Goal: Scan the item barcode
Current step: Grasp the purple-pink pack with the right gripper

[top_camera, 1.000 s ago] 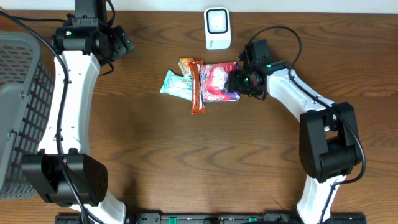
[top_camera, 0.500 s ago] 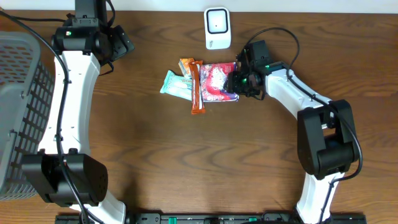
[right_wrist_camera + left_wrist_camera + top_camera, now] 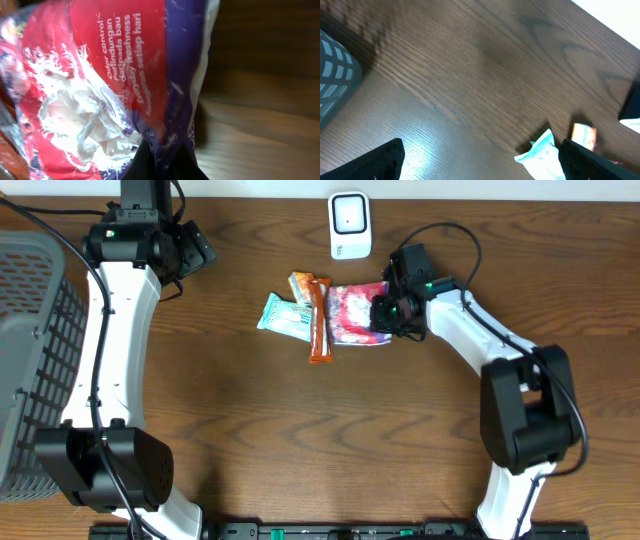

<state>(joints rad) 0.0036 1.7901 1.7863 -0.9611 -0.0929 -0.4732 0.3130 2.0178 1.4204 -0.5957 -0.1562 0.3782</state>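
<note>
Dark wood-grain counter (image 3: 300,440), a pale strip along its far edge. A grey basket (image 3: 30,330) stands at the left and a white scanner (image 3: 350,225) at the far side. The red-and-purple pouch (image 3: 350,315) lies mid-counter beside an orange bar (image 3: 318,320) and a teal packet (image 3: 283,316). The left pincer (image 3: 200,250) gapes wide. The right pincer (image 3: 382,315), parted a second ago, now pinches the pouch's right edge.

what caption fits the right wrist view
Right gripper shut on the red and purple packet, wooden table behind
</note>
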